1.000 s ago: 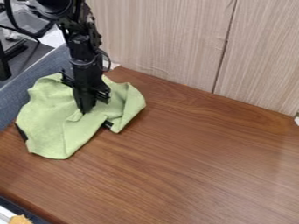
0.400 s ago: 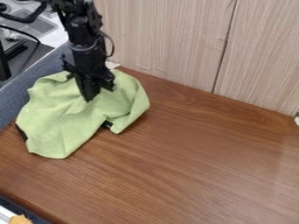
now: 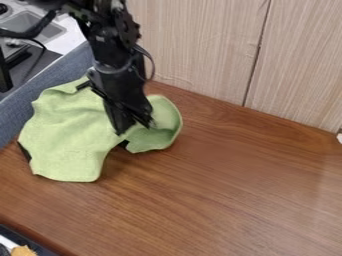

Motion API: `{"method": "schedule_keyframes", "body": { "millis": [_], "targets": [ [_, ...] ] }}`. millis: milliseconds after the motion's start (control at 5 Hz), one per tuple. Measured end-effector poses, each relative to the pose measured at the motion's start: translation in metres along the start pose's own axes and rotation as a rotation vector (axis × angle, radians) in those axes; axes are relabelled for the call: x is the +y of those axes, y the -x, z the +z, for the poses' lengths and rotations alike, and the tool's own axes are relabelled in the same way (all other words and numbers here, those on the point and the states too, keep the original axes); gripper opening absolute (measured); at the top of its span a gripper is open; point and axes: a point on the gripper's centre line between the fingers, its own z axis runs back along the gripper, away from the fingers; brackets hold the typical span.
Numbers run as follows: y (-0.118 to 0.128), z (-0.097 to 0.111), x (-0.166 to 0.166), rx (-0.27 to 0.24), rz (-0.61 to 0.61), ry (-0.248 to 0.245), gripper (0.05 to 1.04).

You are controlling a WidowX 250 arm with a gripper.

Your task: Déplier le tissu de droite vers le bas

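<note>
- The black two-finger gripper (image 3: 132, 129) is seen at the upper left of the camera view, tilted, with its tip directly over the cloth; whether it is open or closed, or whether fabric is gripped, cannot be told.
- The light green fabric cloth (image 3: 67, 137) is spread in a rumpled shape beneath the gripper tip and around it; its broader part is laid out to the left and below, and a smaller, rounded lobe is raised to the right, with its edge curled.
- Small black patches are shown at the cloth's rim, one just below the gripper tip, one at the far left.
- The black robot arm (image 3: 119, 55) is seen above the gripper, with a thin black cable (image 3: 152, 65) looped at its right.
- The reddish-brown wood-grain table (image 3: 234, 185) is extended below and to the right of the gripper.
- The pale, vertically grained wood panels (image 3: 200, 45) are placed behind the table, above and right of the gripper.
- The blue-grey fabric-like border (image 3: 40, 100) is set left of the gripper, along the table.
- The grey sink basin (image 3: 43, 25) is placed beyond that border, up and left of the gripper.
</note>
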Motion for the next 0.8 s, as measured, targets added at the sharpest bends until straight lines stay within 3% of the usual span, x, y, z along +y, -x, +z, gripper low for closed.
{"method": "schedule_keyframes", "body": {
  "millis": [400, 800],
  "targets": [
    [0.021, -0.013, -0.042, -0.005, -0.098, 0.071, 0.059],
    [0.034, -0.058, -0.054, 0.062, -0.145, 0.121, 0.062]
  ]
}}
